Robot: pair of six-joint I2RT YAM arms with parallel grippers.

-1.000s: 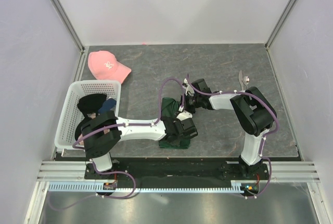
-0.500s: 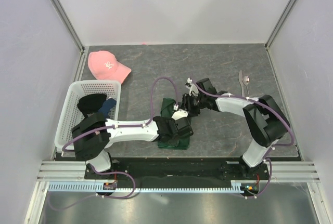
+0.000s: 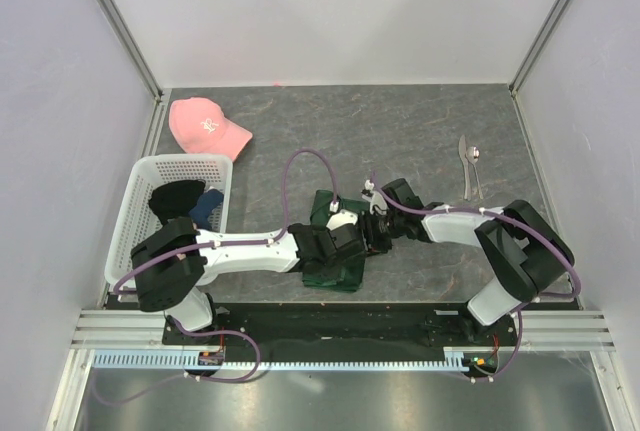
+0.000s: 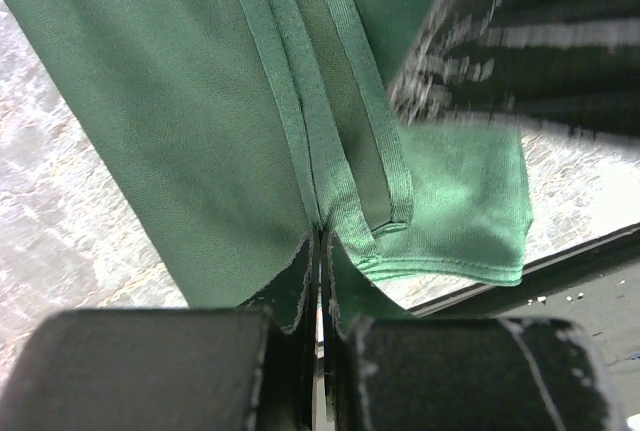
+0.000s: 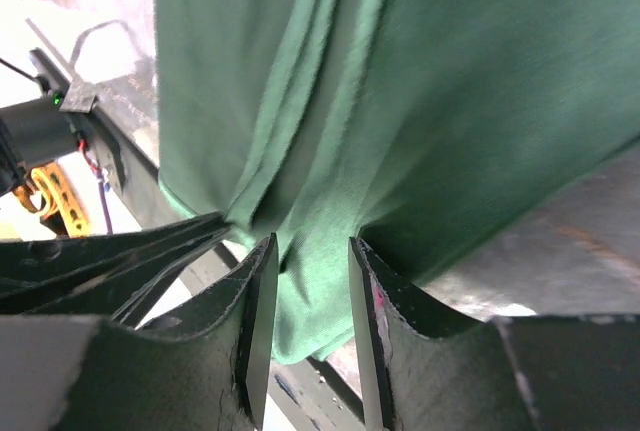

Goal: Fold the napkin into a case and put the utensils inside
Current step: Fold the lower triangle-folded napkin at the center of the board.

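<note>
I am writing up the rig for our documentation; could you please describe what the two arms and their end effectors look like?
The left arm and right arm have white links joined by bulky black joint housings. A purple cable loops along each arm. The left end effector and right end effector each have two flat black fingers with scuffed edges.

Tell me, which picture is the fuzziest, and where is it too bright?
Left wrist view: the cloth weave is sharp, but the other arm at top right is streaky and the near fingers are soft. Right wrist view: the lower left corner glares white. Top view: crisp, evenly lit, only faint shadows.
</note>
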